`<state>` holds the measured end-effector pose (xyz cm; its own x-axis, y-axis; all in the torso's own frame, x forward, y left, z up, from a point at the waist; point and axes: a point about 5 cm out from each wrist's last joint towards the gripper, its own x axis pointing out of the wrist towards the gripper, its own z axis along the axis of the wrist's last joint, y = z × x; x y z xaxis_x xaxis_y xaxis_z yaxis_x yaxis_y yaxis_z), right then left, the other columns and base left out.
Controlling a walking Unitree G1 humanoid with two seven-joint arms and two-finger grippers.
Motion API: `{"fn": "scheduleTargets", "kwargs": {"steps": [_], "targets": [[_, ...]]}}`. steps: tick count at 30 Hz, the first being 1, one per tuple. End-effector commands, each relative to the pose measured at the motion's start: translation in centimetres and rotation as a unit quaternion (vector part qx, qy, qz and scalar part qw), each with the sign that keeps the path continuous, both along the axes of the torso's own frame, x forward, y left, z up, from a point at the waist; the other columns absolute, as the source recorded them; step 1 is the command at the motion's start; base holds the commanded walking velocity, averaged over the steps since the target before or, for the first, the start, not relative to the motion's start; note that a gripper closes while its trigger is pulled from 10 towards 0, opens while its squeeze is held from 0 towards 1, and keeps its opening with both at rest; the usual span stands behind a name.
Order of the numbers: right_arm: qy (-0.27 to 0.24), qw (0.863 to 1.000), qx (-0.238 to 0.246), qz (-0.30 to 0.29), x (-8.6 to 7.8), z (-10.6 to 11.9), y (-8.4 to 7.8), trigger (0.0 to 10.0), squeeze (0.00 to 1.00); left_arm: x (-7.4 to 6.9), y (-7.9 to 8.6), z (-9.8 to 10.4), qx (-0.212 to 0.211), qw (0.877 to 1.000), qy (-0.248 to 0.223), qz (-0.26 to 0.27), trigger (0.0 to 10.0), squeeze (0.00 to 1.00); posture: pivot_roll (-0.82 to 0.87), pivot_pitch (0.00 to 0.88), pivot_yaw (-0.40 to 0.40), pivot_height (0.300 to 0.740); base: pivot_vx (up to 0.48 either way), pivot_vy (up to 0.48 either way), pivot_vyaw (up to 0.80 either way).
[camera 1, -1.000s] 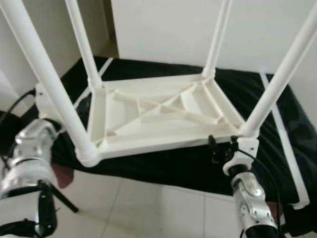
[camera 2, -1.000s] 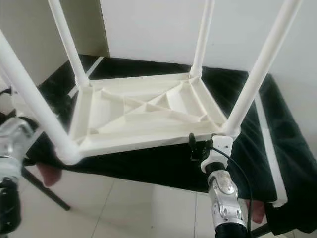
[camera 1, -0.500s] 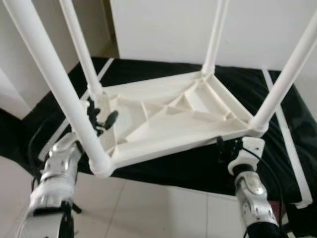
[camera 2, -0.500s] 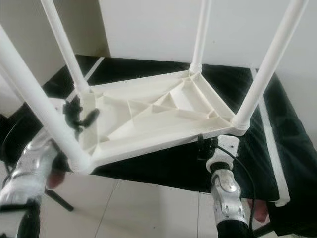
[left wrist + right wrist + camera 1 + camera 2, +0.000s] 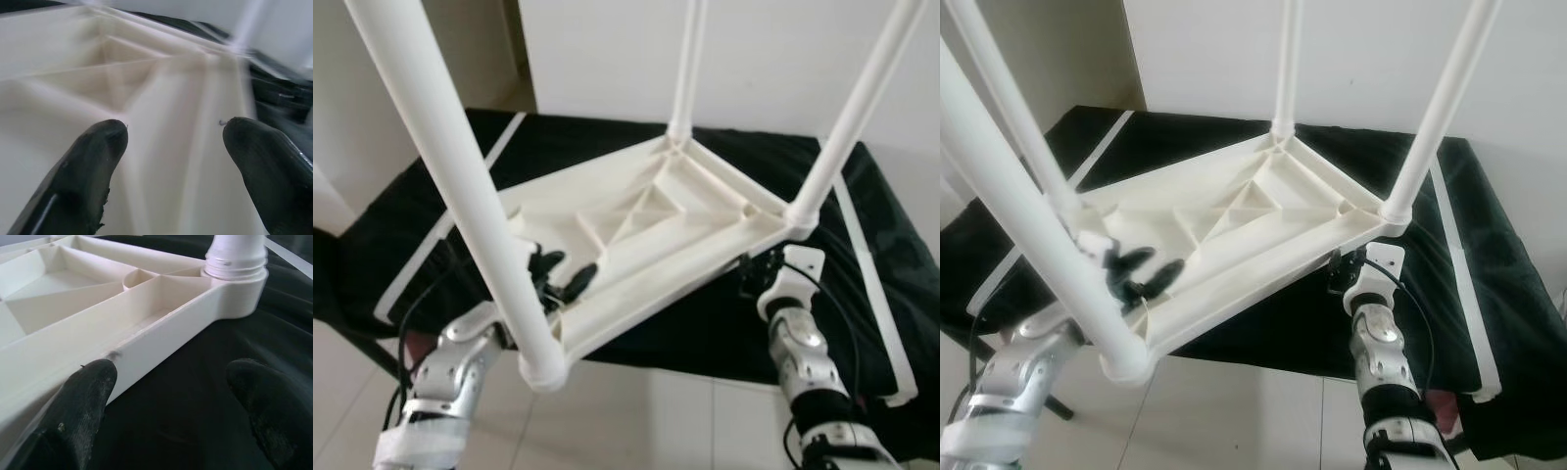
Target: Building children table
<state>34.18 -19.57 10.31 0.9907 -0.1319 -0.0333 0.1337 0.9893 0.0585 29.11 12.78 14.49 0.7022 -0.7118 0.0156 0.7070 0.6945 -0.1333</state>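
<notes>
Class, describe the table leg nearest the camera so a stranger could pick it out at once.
On the black cloth-covered surface lies an upturned white plastic children's table, its four legs pointing up. The near-left white tubular leg looms thickest, rising from the corner beside the left gripper.

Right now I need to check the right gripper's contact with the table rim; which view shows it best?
The right wrist view: one finger touches the table's rim wall, the other is apart. The eye views show the right gripper small under that edge.
</notes>
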Motion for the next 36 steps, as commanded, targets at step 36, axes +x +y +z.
{"fn": "scheduleTargets", "kwargs": {"steps": [36], "targets": [[-0.087,0.990,-0.090,0.072,-3.8,0.9,-3.1,10.0,0.00,-1.5,3.2,-1.4,0.261,0.940,-0.001,-0.220,10.0,0.00,0.03,0.044,0.030,0.740,0.000,0.000,0.00]]}}
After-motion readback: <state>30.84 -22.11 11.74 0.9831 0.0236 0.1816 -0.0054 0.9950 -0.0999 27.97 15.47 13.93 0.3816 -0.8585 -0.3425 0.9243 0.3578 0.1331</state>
